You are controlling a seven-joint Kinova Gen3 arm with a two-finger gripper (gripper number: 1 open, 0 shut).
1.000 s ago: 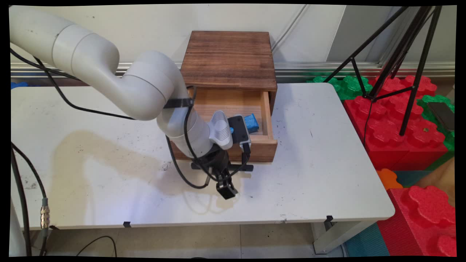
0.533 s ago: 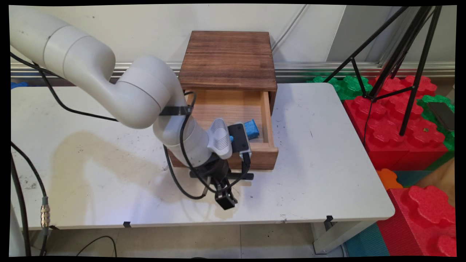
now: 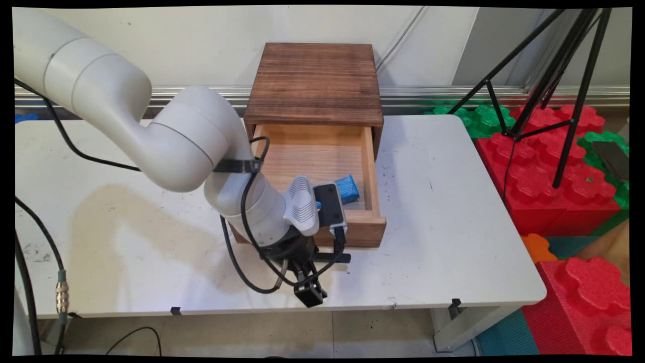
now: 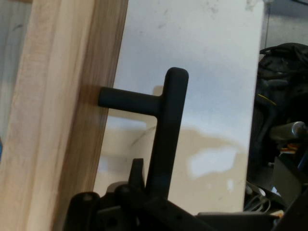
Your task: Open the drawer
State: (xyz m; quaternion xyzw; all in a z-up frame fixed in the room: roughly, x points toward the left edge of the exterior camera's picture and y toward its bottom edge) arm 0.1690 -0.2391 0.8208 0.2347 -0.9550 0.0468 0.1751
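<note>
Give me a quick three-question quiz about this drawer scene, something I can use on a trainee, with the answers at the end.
1. True or false: the drawer of the wooden box is fully shut.
2. What colour is the small thing lying in the drawer? A red, B blue, C yellow.
3. Fill in the gap: the tool is closed on the drawer's black T-shaped ____.

Key: 1 false, it stands pulled out; 2 B; 3 handle.
</note>
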